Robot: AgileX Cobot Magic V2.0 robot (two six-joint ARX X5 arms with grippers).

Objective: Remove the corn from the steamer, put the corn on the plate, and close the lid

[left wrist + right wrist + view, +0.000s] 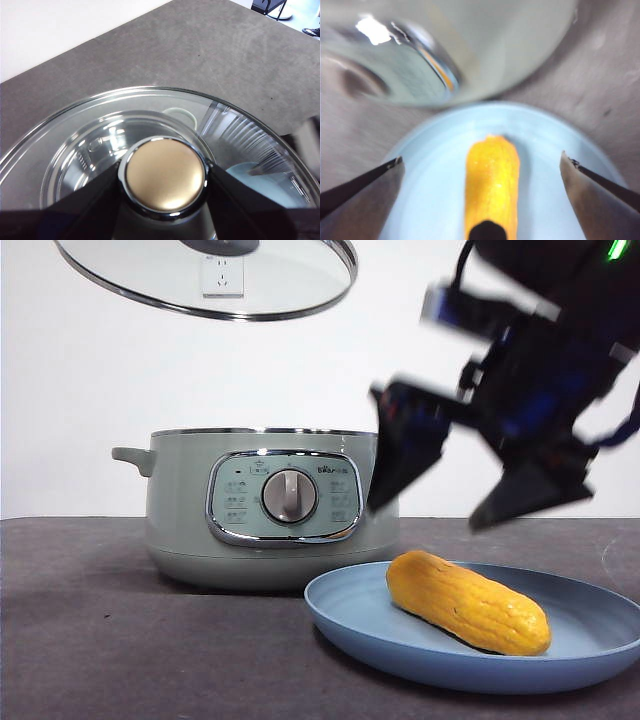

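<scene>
The yellow-orange corn (468, 601) lies on the light-blue plate (370, 625) at the front right, also in the right wrist view (491, 182) on the plate (435, 170). My right gripper (462, 490) hangs open and empty above the corn, blurred. The sage-green steamer (190, 510) stands uncovered behind the plate, its wall in the right wrist view (485, 45). My left gripper (165, 180) is shut on the knob (165, 175) of the glass lid (160, 275), holding it high above the steamer; the lid's glass fills the left wrist view (100, 130).
The grey table (90, 640) stretches in front of and left of the steamer. A white wall with a socket (222, 278) stands behind. The steamer's left side handle (132, 457) sticks out.
</scene>
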